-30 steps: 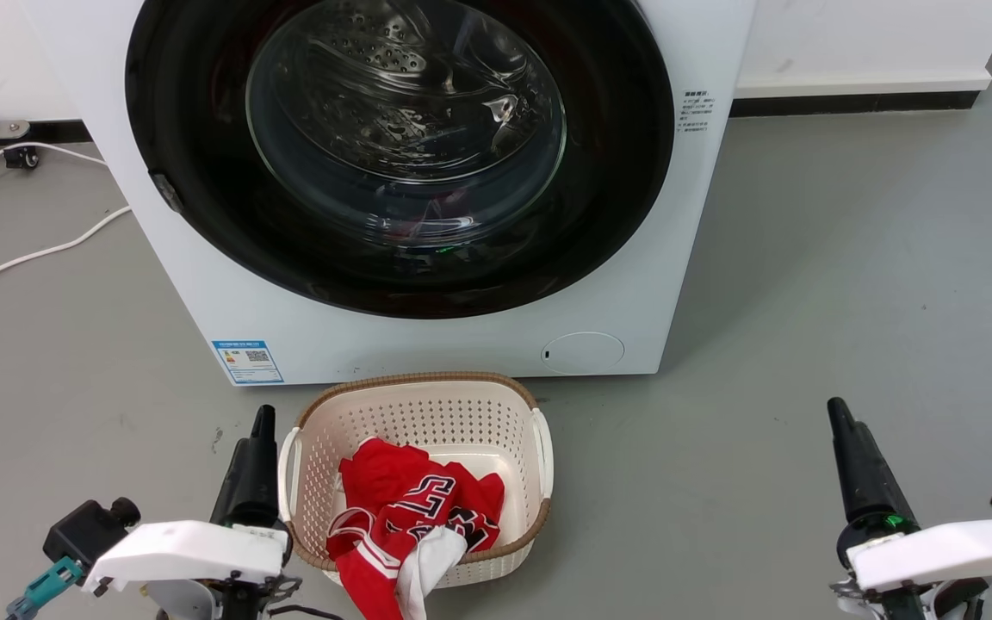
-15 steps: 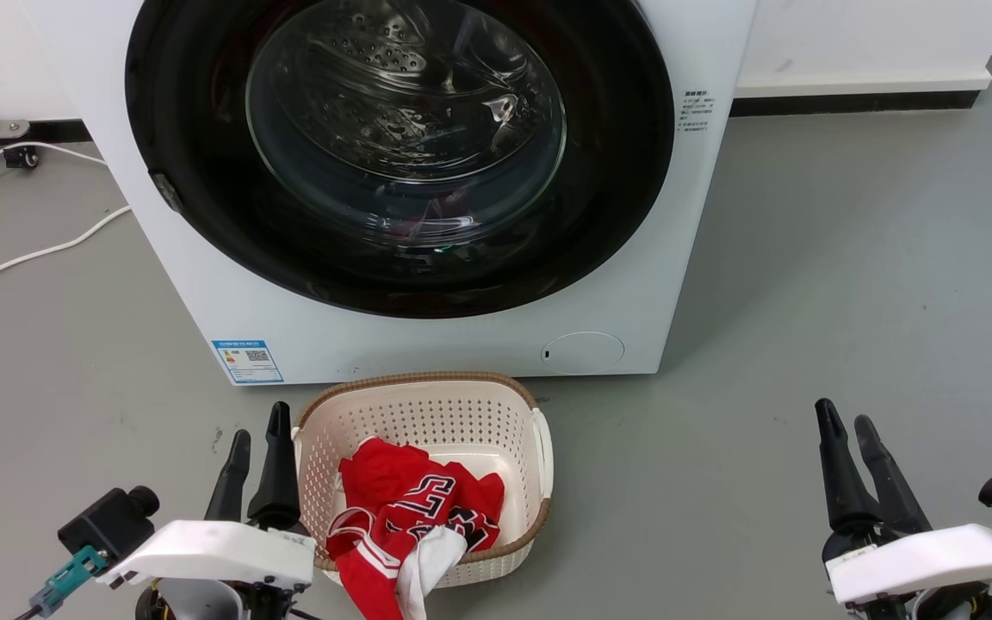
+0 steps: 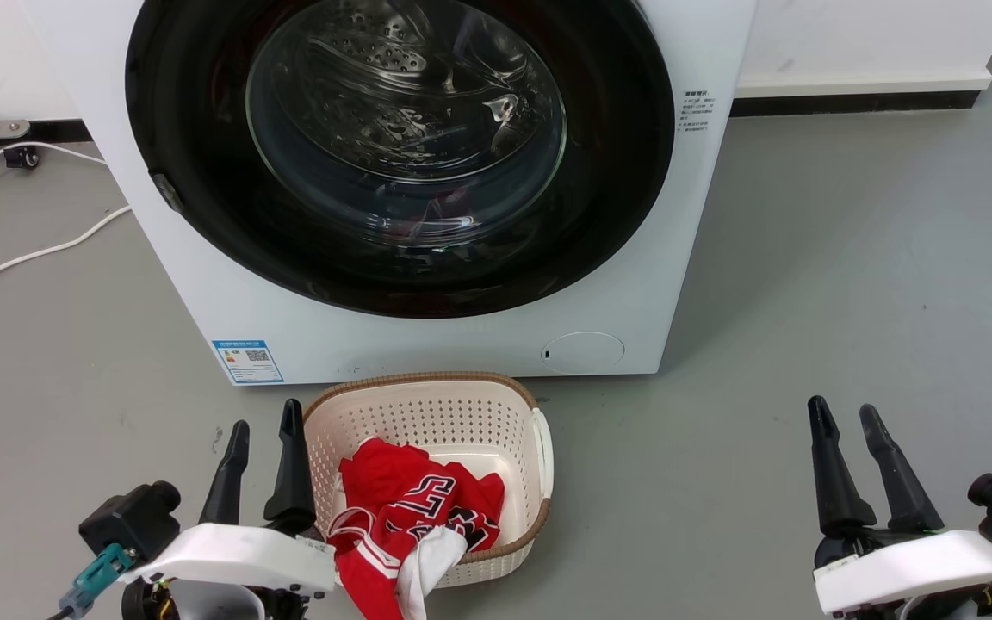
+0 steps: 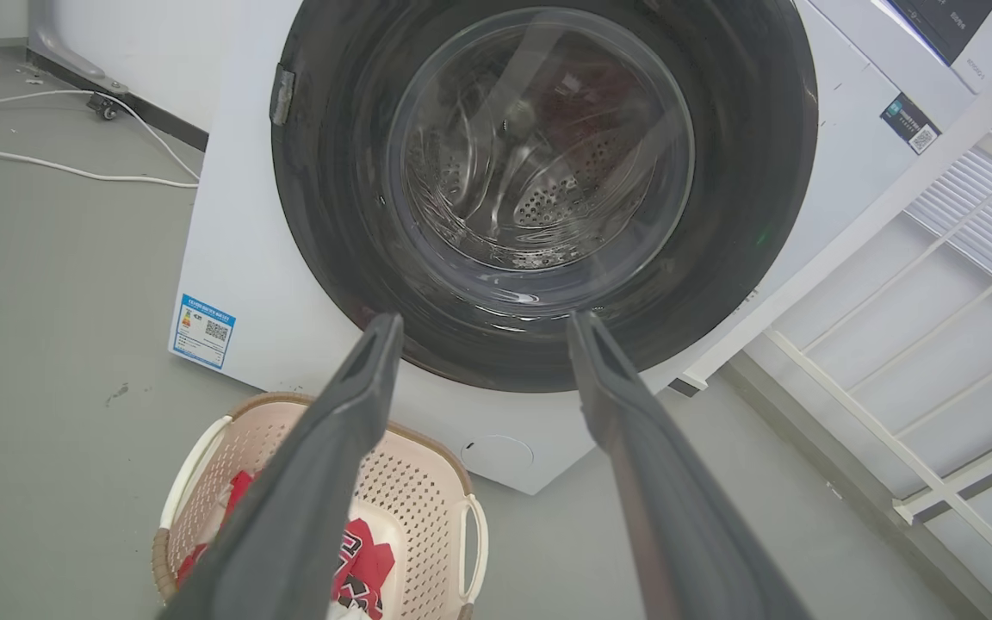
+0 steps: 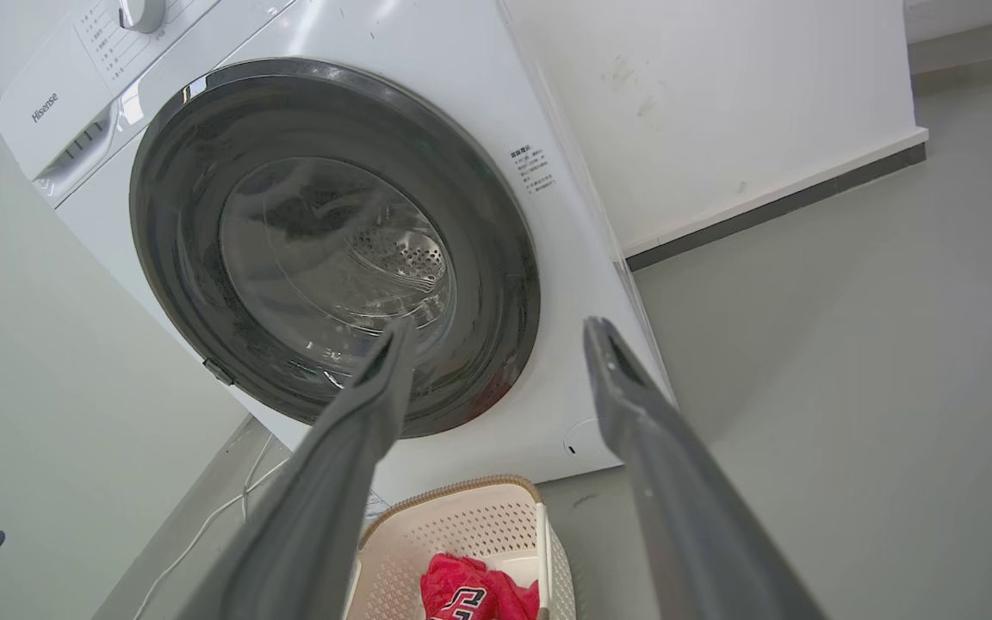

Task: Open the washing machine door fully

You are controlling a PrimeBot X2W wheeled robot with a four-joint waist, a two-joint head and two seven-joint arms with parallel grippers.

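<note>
"Starting at the far left, what lies there?"

"A white cable (image 3: 31, 254) curls over the grey floor (image 3: 849, 258), well to the left of the washing machine (image 3: 427, 344)."

"And the left hand?"

"The left hand (image 3: 266, 416) sits low at the near left. Its two dark fingers are spread and hold nothing, and the tips point toward the machine. It stands just beside the left rim of the basket (image 3: 427, 381). Whether it touches that rim I cannot tell."

"What is in the basket?"

"A red jersey (image 3: 410, 499) with black and white lettering, bunched up. The basket is cream, perforated and brown-rimmed, and it stands on the floor at the foot of the machine."

"Where is the door?"

"The washing machine door (image 3: 616, 172) is the wide glossy black disc on the machine's front, beyond the basket. It lies flush against the white panel, closed. The perforated steel drum shows through its clear glass centre. A small grey fitting (image 3: 167, 191) sits at the door's left edge. Below the door there is a blue label (image 3: 247, 361) low on the left of the front and a round cap (image 3: 583, 352) low on the right."

"And the right hand?"

"The right hand (image 3: 842, 406) is at the near right, over bare floor and well apart from basket and machine. Its fingers are spread and empty."
</note>
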